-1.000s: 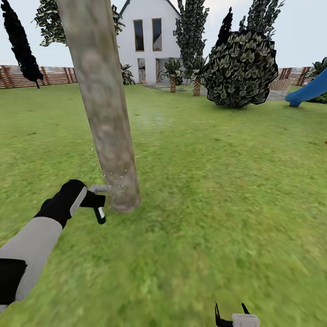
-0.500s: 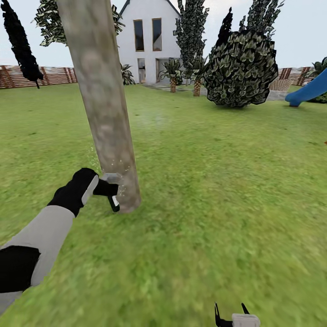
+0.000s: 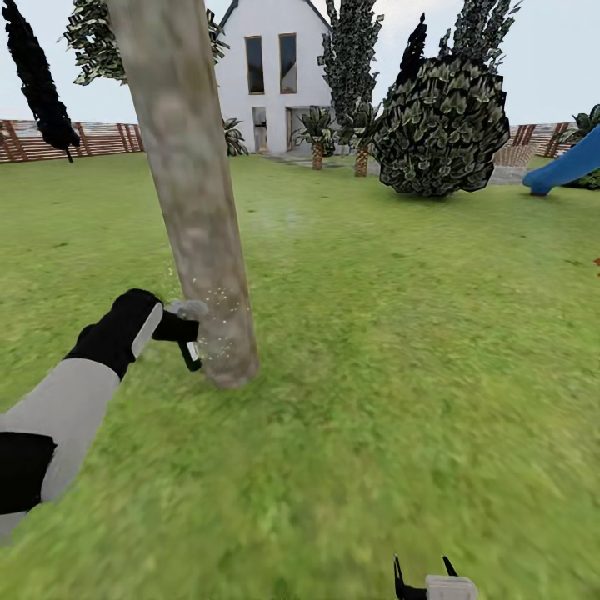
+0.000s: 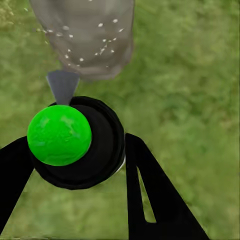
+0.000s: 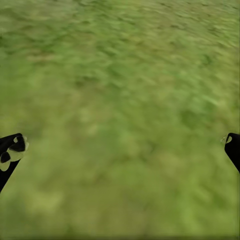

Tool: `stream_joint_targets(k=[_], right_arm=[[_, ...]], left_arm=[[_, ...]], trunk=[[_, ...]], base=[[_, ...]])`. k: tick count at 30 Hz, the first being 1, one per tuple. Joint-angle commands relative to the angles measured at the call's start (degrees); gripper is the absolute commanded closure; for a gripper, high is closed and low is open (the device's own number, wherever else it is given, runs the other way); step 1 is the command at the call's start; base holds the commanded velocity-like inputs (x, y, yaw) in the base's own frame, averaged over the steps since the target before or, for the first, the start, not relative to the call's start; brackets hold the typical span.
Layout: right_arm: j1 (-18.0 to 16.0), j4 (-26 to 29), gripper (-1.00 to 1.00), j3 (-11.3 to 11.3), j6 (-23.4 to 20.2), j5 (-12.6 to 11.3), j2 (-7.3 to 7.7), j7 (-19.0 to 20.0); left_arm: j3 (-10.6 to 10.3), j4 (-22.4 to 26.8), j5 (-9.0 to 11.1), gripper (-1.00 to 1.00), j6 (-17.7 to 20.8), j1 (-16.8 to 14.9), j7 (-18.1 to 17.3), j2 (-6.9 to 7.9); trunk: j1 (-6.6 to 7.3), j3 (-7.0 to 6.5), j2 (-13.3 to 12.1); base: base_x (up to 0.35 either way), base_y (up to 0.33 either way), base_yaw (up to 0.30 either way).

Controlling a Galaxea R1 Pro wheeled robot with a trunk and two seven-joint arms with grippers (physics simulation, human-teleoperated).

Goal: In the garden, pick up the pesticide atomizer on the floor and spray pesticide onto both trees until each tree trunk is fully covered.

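Pesticide (image 3: 218, 302) shows as pale specks against the lower part of the tree trunk (image 3: 193, 192), which leans slightly and stands at the left of the lawn (image 3: 400, 333). The left gripper (image 3: 177, 327) is clamped on the pesticide atomizer (image 3: 188, 337), holding it just beside the near left side of the trunk, low down, close to the grass. In the left wrist view the two black fingers (image 4: 150, 195) flank the round dark body of the bottle (image 4: 85, 145), and the pale nozzle (image 4: 62, 86) points straight at the trunk base (image 4: 90, 40), which is dotted with white flecks.

The atomizer's long axis runs roughly up and down, tilted a little, with the grey trigger head on top and the dark bottle hanging below. Its nozzle faces rightward into the bark.

One risk, as I judge it, is the head bumping the trunk, since the two are so close. Another is uneven cover: specks show only on a low band, so the upper trunk and its far side could be left bare unless the arm rises and reaches round.

The right gripper (image 3: 427, 583) hangs low at the near edge, spread wide over bare grass, holding nothing.
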State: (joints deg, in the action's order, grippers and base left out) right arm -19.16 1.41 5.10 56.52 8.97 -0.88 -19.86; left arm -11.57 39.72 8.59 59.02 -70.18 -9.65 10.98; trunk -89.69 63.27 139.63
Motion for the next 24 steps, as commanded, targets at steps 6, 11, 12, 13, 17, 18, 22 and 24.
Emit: stream_joint_targets(k=[6, 11, 12, 13, 17, 18, 22, 24], right_arm=[[0.0, 0.0, -1.00, 0.0, 0.0, 0.0, 0.00, 0.0], [0.0, 0.0, -1.00, 0.0, 0.0, 0.0, 0.00, 0.0], [0.0, 0.0, -1.00, 0.0, 0.0, 0.0, 0.00, 0.0], [0.0, 0.0, -1.00, 0.0, 0.0, 0.0, 0.00, 0.0], [0.0, 0.0, -1.00, 0.0, 0.0, 0.0, 0.00, 0.0], [0.0, 0.0, -1.00, 0.0, 0.0, 0.0, 0.00, 0.0], [0.0, 0.0, -1.00, 0.0, 0.0, 0.0, 0.01, 0.0], [0.0, 0.0, -1.00, 0.0, 0.0, 0.0, 0.00, 0.0]], left_arm=[[-0.2, 0.6, 0.9, 1.00, 0.1, -0.7, -0.1, -2.20], [-0.1, 0.0, 0.9, 1.00, 0.1, -2.8, -0.2, -0.10], [0.0, 0.0, 0.9, 1.00, 0.1, -3.0, -0.3, 1.36], [-0.1, 0.0, 0.9, 1.00, 0.1, -3.1, -0.7, 2.67], [-0.2, 0.4, 0.7, 1.00, 0.1, -3.7, -0.9, 1.58], [-0.2, 0.3, 0.7, 1.00, 0.1, -4.4, -0.9, -0.21], [-0.2, 0.0, 0.7, 1.00, 0.1, -4.9, -0.9, -0.64], [-0.3, -0.1, 0.6, 1.00, 0.1, -4.8, -1.2, 2.87]], trunk=[[0.00, 0.00, 0.0], [0.00, 0.00, 0.0], [0.00, 0.00, 0.0], [0.00, 0.00, 0.0], [0.00, 0.00, 0.0], [0.00, 0.00, 0.0], [0.00, 0.00, 0.0], [0.00, 0.00, 0.0]], base=[[0.000, 0.000, 0.000], [0.000, 0.000, 0.000], [0.000, 0.000, 0.000], [0.000, 0.000, 0.000], [0.000, 0.000, 0.000], [0.000, 0.000, 0.000], [0.000, 0.000, 0.000], [0.000, 0.000, 0.000]])
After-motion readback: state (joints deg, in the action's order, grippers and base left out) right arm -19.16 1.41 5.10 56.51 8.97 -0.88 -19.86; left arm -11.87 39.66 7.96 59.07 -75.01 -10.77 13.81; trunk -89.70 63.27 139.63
